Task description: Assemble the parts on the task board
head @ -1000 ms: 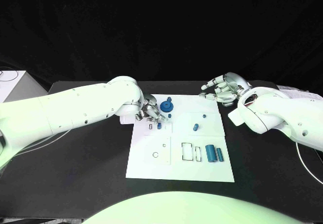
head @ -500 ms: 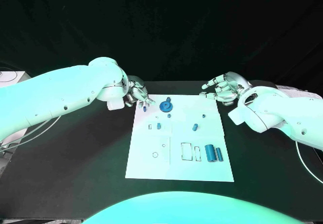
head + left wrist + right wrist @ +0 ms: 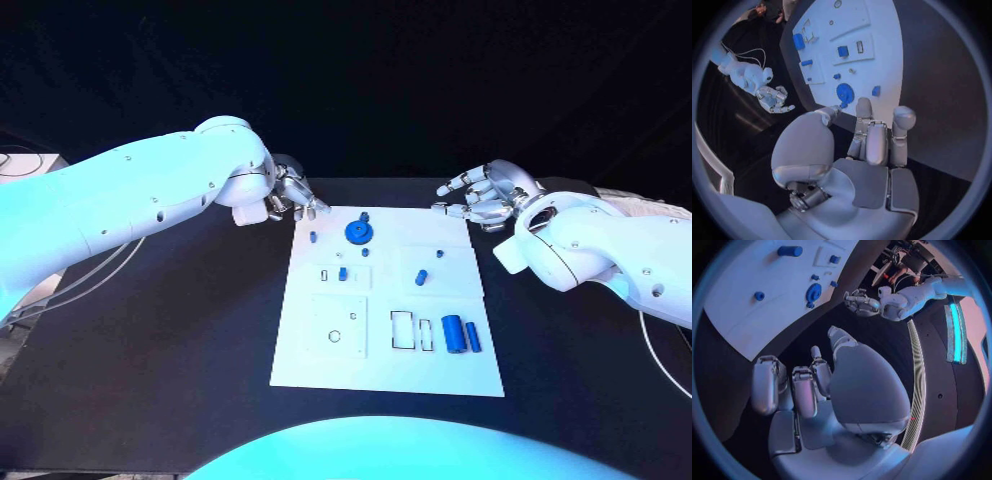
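The white task board (image 3: 387, 352) lies mid-table. A blue round part (image 3: 356, 232) sits near its far edge, with a small blue piece (image 3: 313, 237) beside it. Short blue pegs (image 3: 343, 273) (image 3: 421, 277) are at mid-board, and two blue cylinders (image 3: 460, 334) lie at its right. My left hand (image 3: 293, 197) hovers off the board's far left corner, fingers apart, holding nothing. My right hand (image 3: 483, 195) hangs beyond the far right corner, fingers spread and empty. The left wrist view shows the left hand (image 3: 870, 145) short of the board (image 3: 879, 45). The right wrist view shows the right hand (image 3: 811, 390) and the board (image 3: 742, 315).
Black table (image 3: 173, 330) surrounds the board on all sides. A white box (image 3: 20, 162) stands at the table's far left edge. Outlined slots (image 3: 410, 330) sit left of the cylinders.
My left hand has moved off the board's upper left area and drawn back past its far left corner. The right hand has barely moved.
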Available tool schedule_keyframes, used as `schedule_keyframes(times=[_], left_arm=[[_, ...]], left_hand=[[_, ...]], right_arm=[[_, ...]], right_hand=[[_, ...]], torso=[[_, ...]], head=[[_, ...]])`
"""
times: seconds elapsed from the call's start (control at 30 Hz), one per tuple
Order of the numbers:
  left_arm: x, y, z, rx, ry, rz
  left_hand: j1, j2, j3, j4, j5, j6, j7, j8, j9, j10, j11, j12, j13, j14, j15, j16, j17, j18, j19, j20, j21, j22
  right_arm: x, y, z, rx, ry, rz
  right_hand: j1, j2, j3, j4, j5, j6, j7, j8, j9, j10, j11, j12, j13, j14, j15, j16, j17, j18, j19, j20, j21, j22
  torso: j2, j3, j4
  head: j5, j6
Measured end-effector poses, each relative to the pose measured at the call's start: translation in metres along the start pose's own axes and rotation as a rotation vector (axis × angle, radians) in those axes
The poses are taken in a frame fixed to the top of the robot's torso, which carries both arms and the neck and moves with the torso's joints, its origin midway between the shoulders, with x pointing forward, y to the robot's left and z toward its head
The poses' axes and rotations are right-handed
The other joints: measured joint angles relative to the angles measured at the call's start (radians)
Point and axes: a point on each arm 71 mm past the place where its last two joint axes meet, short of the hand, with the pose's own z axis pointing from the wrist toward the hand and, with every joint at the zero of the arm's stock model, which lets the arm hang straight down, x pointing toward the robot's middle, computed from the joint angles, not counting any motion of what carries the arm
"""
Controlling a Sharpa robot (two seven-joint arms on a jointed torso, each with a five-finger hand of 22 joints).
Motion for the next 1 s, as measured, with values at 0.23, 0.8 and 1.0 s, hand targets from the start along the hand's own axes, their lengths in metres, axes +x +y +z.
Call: schedule_keyframes(times=[0.23, 0.8, 1.0], left_arm=[[-0.001, 0.002, 0.013, -0.045, -0.007, 0.035], [-0.002, 0.012, 0.032, -0.122, 0.007, 0.054], [0.002, 0.016, 0.036, -0.13, 0.031, 0.051]], left_hand=[[-0.014, 0.004, -0.021, 0.001, 0.0, 0.0, 0.0, 0.0, -0.001, -0.005, -0.002, 0.0, -0.001, -0.004, 0.004, -0.005, -0.01, 0.0, -0.011, 0.003, -0.008, -0.011], [-0.027, -0.001, -0.058, -0.002, 0.0, -0.015, 0.007, -0.006, -0.004, -0.023, 0.003, 0.0, -0.001, -0.011, 0.01, -0.013, -0.03, 0.0, -0.021, 0.006, -0.02, -0.024], [-0.027, -0.001, -0.058, -0.002, 0.0, -0.015, 0.007, -0.006, -0.004, -0.023, 0.003, 0.0, -0.001, -0.011, 0.01, -0.017, -0.031, 0.0, -0.021, 0.006, -0.019, -0.024]], right_arm=[[0.001, 0.001, 0.0, -0.002, 0.002, 0.002], [0.001, 0.001, -0.001, -0.004, 0.004, 0.004], [0.001, 0.001, -0.001, -0.004, 0.004, 0.004]], right_hand=[[-0.002, 0.002, 0.0, 0.0, 0.0, -0.001, -0.001, 0.0, 0.0, 0.0, 0.0, 0.0, 0.0, 0.0, 0.0, 0.0, 0.0, 0.0, 0.0, 0.0, 0.0, 0.0], [-0.002, 0.002, 0.0, 0.0, 0.0, -0.001, -0.001, 0.0, 0.0, -0.003, -0.003, 0.0, 0.0, 0.0, 0.0, 0.0, 0.001, 0.0, 0.0, 0.0, -0.006, 0.0], [-0.002, 0.002, 0.0, 0.0, 0.0, -0.001, -0.001, 0.0, 0.0, -0.003, -0.004, 0.0, 0.0, 0.0, 0.0, 0.0, 0.001, 0.0, 0.0, 0.0, -0.006, 0.0]], torso=[[0.002, -0.0015, -0.001], [0.007, -0.0053, -0.0041], [0.006, -0.0047, -0.004]], head=[[0.006, -0.001], [0.018, -0.001], [0.017, -0.004]])
